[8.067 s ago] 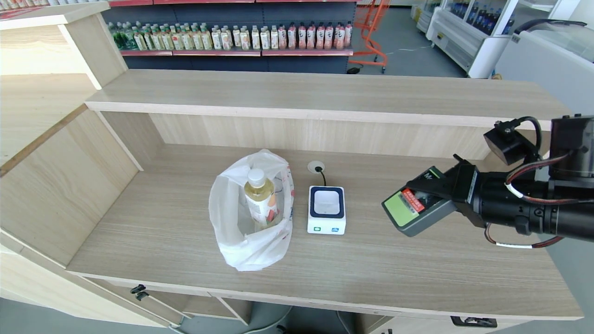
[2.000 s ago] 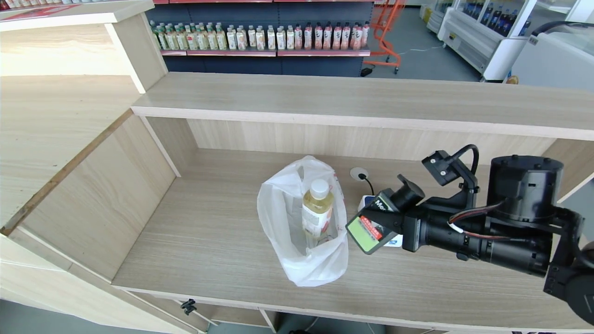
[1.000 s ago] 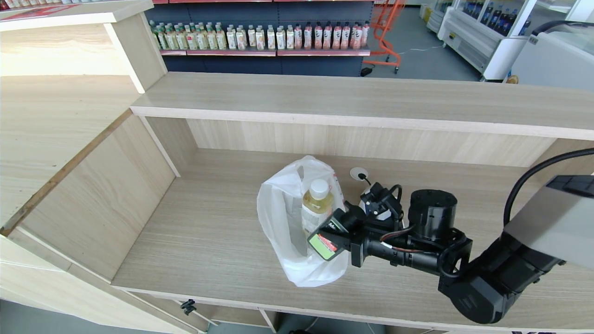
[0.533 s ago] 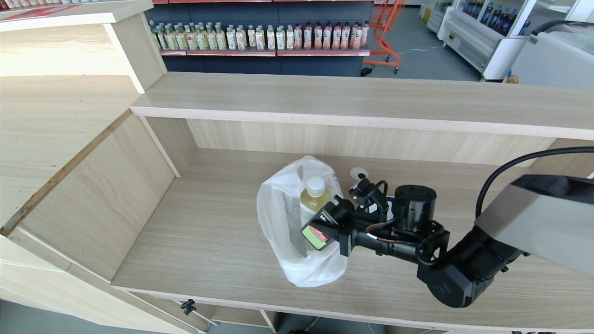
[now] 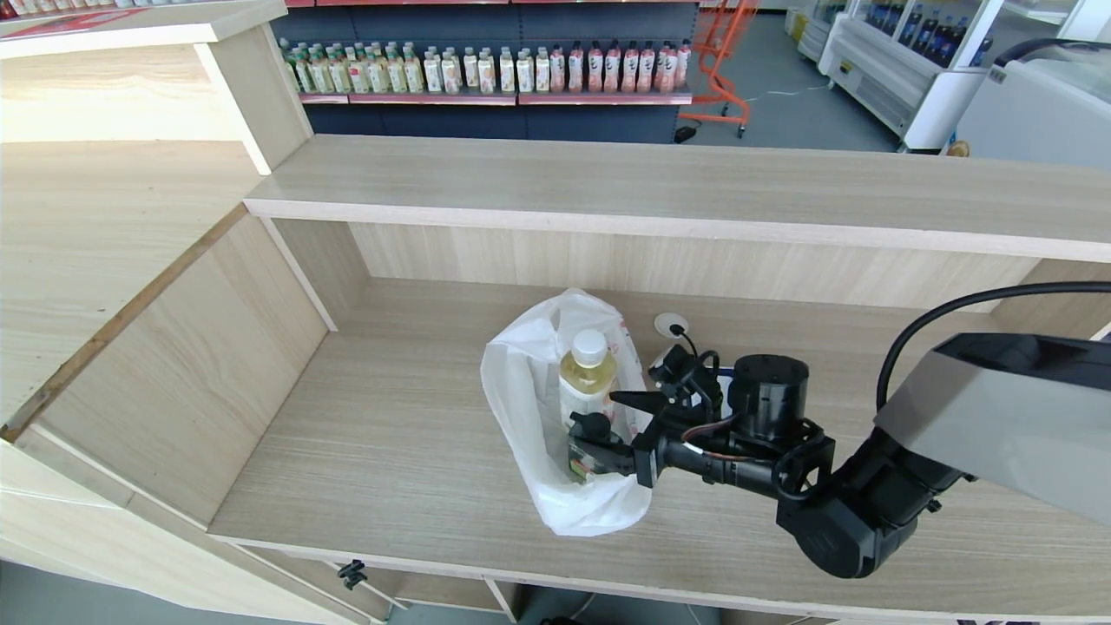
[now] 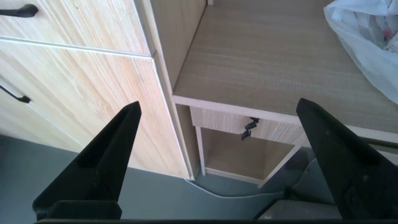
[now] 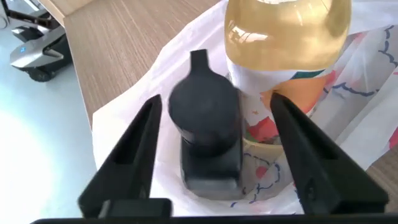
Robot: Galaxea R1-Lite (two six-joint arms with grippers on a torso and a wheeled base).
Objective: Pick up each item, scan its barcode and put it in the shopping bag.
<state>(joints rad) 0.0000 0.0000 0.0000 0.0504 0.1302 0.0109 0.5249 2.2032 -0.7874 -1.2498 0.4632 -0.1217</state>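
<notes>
White plastic bag (image 5: 529,408) sits open on the wooden counter (image 5: 391,434), roughly mid-counter and a bit toward the front edge, and both items are inside it. You've got a bottle (image 5: 588,375) of yellowish drink with a white cap standing upright in there. Just beside it, on the side nearer the robot, is a dark box (image 5: 581,457) with a green patch on its label, sitting lower than the bottle's shoulder. The right gripper (image 5: 599,424) reaches in from the right over the bag's mouth with its fingers spread wide, one on each side of the box. As far as I can see in the right wrist view they're not touching it, so nothing is pinched. That same view has the box (image 7: 208,140) standing between the two fingers (image 7: 134,155) with the bottle (image 7: 286,43) right behind it and bag plastic all around. Whether box and bottle actually touch, can't tell, it's blurry. The left gripper (image 6: 219,107) is held up near the counter's front corner, over the floor, fingers spread wide too and holding nothing. Past it you see the counter edge, a drawer front (image 6: 68,87) with a black handle (image 6: 12,93), and a corner of the bag (image 6: 367,37). Behind the bag there's a round cable hole (image 5: 670,325) in the counter with a black cord (image 5: 684,338) coming out, and way in the back a store shelf (image 5: 486,69) lined with drinks.
</notes>
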